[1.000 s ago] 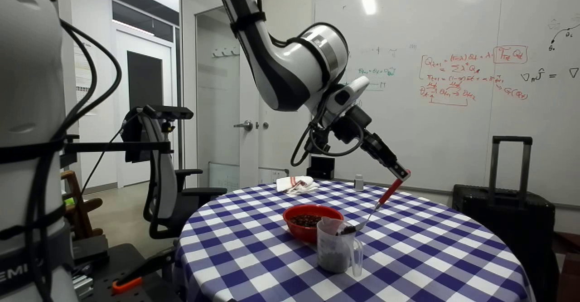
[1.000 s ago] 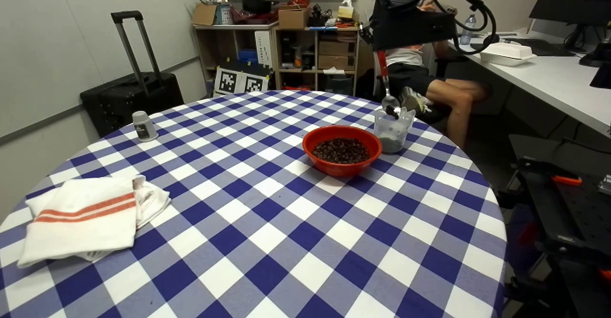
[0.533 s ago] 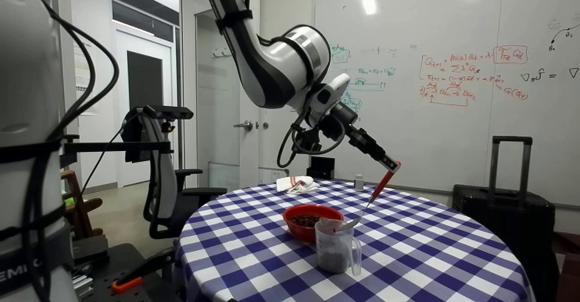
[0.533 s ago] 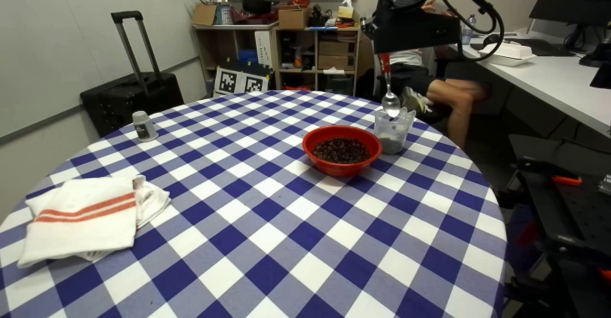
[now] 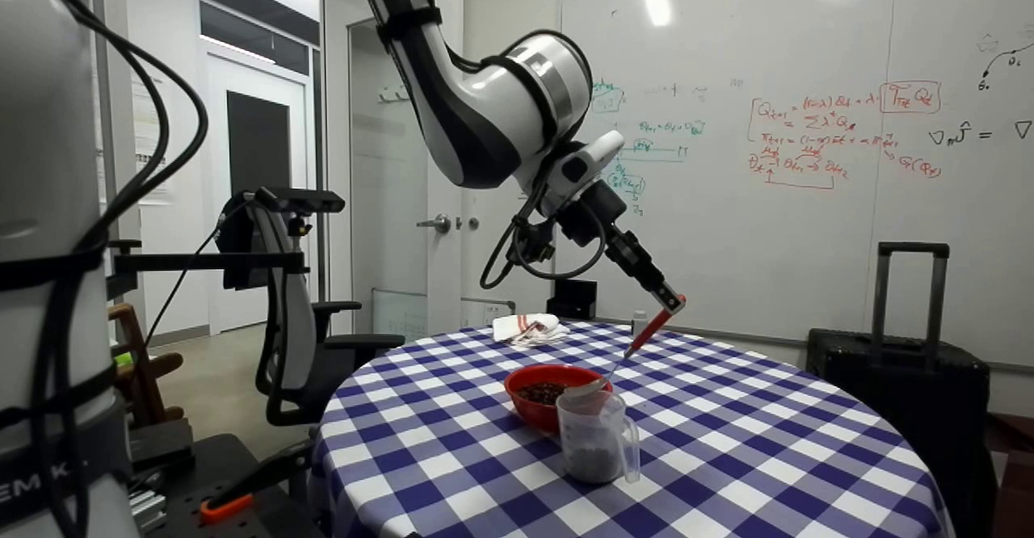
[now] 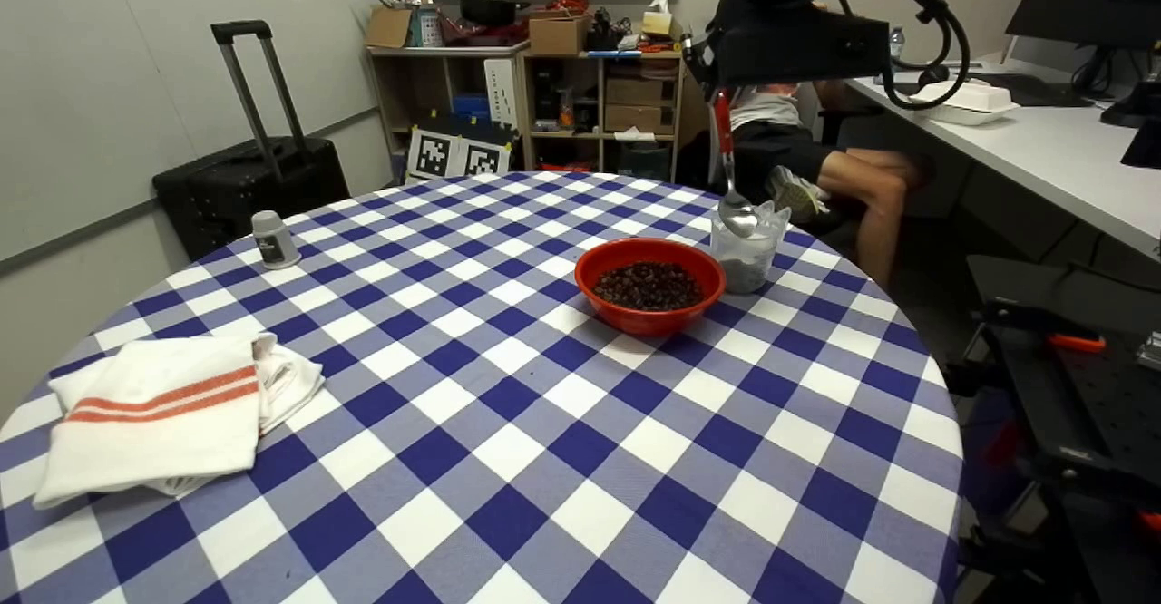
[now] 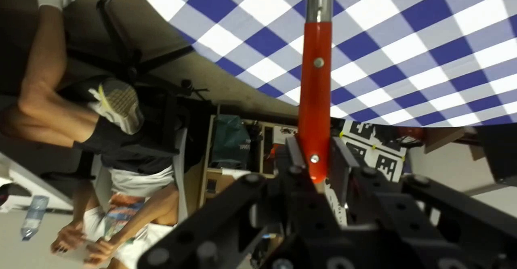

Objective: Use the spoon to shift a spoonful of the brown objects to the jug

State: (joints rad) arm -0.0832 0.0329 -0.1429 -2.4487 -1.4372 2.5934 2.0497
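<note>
My gripper (image 5: 672,304) is shut on the red handle of the spoon (image 5: 653,329). In the wrist view the fingers of the gripper (image 7: 315,152) stand on both sides of the handle (image 7: 316,87); the spoon's head is out of that view. In both exterior views the spoon's metal head is at the rim of the clear jug (image 5: 594,441), tilted; no brown objects show on its face in an exterior view (image 6: 737,216). The jug (image 6: 746,264) holds a greyish mass low down, blurred by its wall. The red bowl (image 6: 648,321) beside it holds brown objects (image 6: 648,287).
The jug and bowl stand close together on a round table with a checked cloth (image 6: 508,450). A white towel (image 6: 163,414) and a small grey bottle (image 6: 275,239) lie farther off on it. A person (image 7: 137,180) sits beyond the table edge.
Dark objects at the spoon's tip a second ago are gone from it. The spoon and gripper have moved left in an exterior view, and the head has stayed at the jug's rim. The jug shifted slightly.
</note>
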